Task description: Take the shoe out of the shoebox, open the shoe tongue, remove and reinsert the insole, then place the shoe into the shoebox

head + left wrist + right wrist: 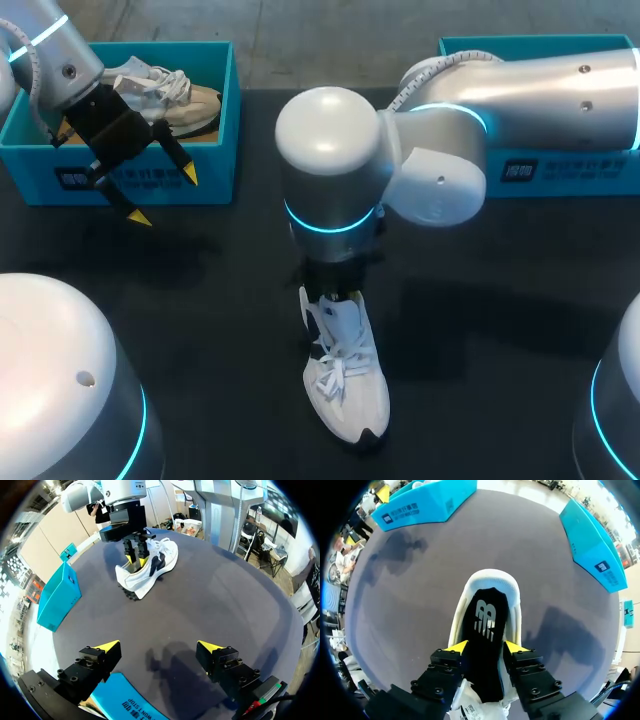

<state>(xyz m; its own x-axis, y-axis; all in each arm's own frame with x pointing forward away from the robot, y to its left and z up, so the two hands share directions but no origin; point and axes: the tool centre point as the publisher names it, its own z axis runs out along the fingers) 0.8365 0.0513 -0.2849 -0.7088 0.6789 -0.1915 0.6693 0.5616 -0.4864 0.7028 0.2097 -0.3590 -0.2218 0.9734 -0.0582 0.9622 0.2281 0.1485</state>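
On the black table (500, 330) my left gripper (165, 198) hangs wide open beside the left shoebox (215, 150); the white shoe (345, 390) lies apart from it, my right gripper (487, 647) in its opening flanking the black insole (485, 620) from both sides. Insole removal, I judge; next, a closing of the right gripper.

1. Head view: right arm (330, 170) covers the heel end of the white shoe (345, 385) and most of the right hand (136, 556).
2. Whether that hand grips the black insole (485, 597): cannot tell.
3. Left arm (60, 50) hides part of the second shoe (172, 92) in the left shoebox (215, 165).
4. Right shoebox (580, 175) is cut by the edge, largely behind the right arm.
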